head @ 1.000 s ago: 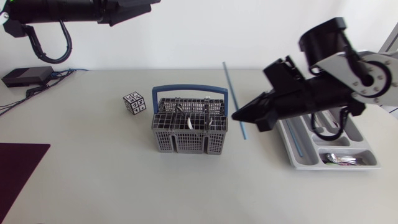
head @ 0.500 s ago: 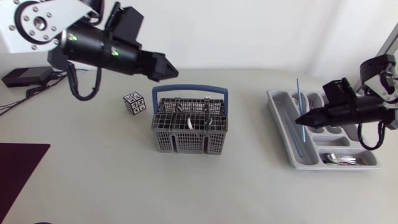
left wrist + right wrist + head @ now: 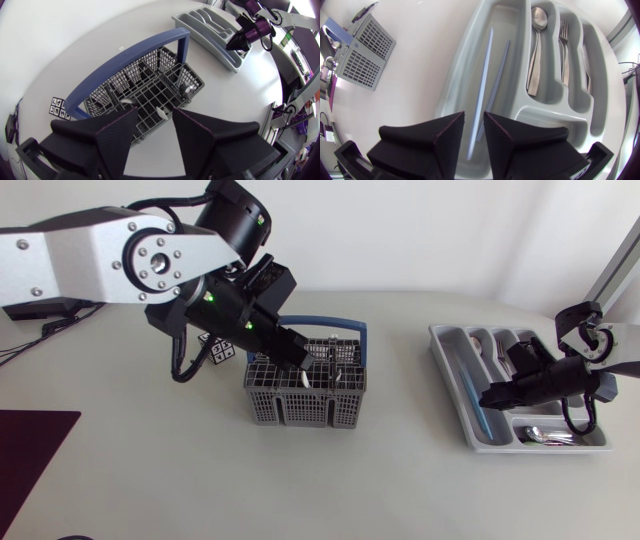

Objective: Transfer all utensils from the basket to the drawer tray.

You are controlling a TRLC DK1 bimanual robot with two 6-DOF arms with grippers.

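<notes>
Dropping from higher up, my left gripper point(image 3: 155, 119) has come down to just above the basket point(image 3: 290, 410). Its jaws are about half open and hold nothing. Straight under the fingers I see the basket's grid with a few utensils point(image 3: 189, 89) standing in it, towards the 3 o'clock end of the basket in the head view. The blue handle point(image 3: 132, 57) arches just ahead of the fingers.

At the table's 3 o'clock side, my right gripper point(image 3: 474, 120) has let go. Half a second ago it held a blue stick upright over the tray point(image 3: 448, 375); now its jaws show only a narrow gap, with nothing between them. Two sticks point(image 3: 486, 75) lie side by side in the long compartment just below it. A spoon point(image 3: 536, 45) and a fork point(image 3: 565, 50) rest in the next slots, and more spoons point(image 3: 548, 437) in the short compartment at the tray's 5 o'clock corner.

I judge that one more piece is delivered and the work passes to the left arm. The basket is not yet empty, so the next grab must thread between handle and grid without snagging either.
</notes>
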